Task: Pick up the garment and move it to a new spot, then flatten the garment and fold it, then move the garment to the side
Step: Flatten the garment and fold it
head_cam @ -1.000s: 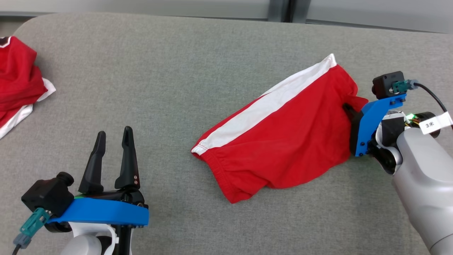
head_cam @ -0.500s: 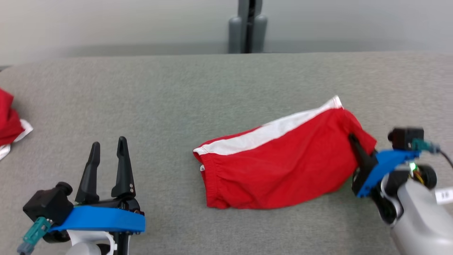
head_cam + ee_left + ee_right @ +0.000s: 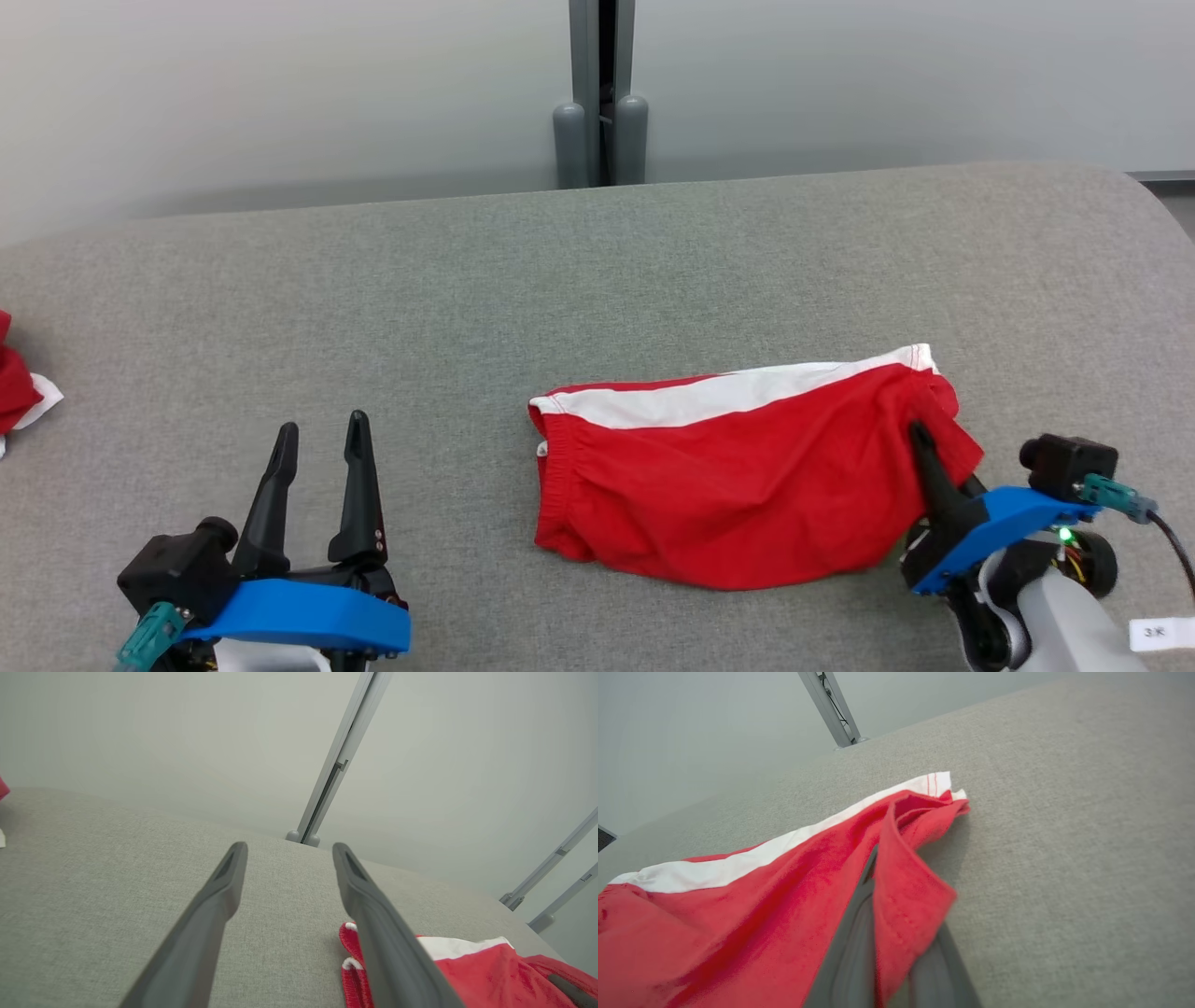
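Head view, our right gripper [image 3: 920, 437] clamped on edge of red garment [image 3: 728, 495], our left gripper [image 3: 322, 425] spread wide, empty, grey worktop [image 3: 560, 280] beneath.

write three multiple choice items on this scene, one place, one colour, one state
1. The red shorts lie on the grey surface: A) at its left end B) right of centre C) over the far edge
2. Their stripe is: A) white B) blue C) black
3. The right gripper is: A) open, clear of cloth B) shut on the shorts' edge C) holding a bottle
B: they sit toward the robot's right. A: white band along the far side. B: red cloth pinched between its fingers.
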Tool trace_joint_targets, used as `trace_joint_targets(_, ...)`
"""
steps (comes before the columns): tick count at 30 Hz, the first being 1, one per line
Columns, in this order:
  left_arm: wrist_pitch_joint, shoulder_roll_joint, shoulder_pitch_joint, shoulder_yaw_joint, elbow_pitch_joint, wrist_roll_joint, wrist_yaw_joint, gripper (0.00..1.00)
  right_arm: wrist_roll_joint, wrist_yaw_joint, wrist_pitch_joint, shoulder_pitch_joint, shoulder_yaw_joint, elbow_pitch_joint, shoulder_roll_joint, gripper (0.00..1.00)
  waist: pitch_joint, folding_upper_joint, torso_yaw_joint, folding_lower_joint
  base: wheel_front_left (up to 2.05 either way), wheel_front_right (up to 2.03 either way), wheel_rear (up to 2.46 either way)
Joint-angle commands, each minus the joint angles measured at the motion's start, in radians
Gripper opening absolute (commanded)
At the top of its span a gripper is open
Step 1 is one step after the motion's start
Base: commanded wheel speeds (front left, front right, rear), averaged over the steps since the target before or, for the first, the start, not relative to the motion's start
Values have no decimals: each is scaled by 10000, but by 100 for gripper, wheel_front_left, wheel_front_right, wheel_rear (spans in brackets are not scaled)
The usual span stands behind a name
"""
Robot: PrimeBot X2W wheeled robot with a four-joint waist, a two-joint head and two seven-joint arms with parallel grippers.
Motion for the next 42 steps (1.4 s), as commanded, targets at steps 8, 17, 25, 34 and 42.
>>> trace_joint_targets(8, -83, -33, 41, 155, 79, 53, 120, 100, -627, 4, 715, -553, 1393, -1730, 769, 0, -126, 0, 309, 1, 0, 0, 0)
trace_joint_targets(17, -134, -91, -87, 206, 105, 64, 69, 100, 368, 3, 1415, -982, 4222, -1904, 857, 0, -40, 0, 537, 1, 0, 0, 0)
trace_joint_targets(25, -160, -121, -100, 335, 195, 66, 24, 100, 972, 4, 958, -1587, 5341, -737, 865, 0, 67, 0, 684, 1, 0, 0, 0)
trace_joint_targets(34, -167, -252, -192, 194, 290, 163, -54, 100, 1421, 3, 94, -1666, 6377, -885, 856, 100, 58, 0, 587, 1, 0, 0, 0)
trace_joint_targets(42, -174, -398, -191, -71, 387, 244, -136, 100, 581, 3, -838, -1349, 5229, -984, 856, 100, 42, 0, 361, 1, 0, 0, 0)
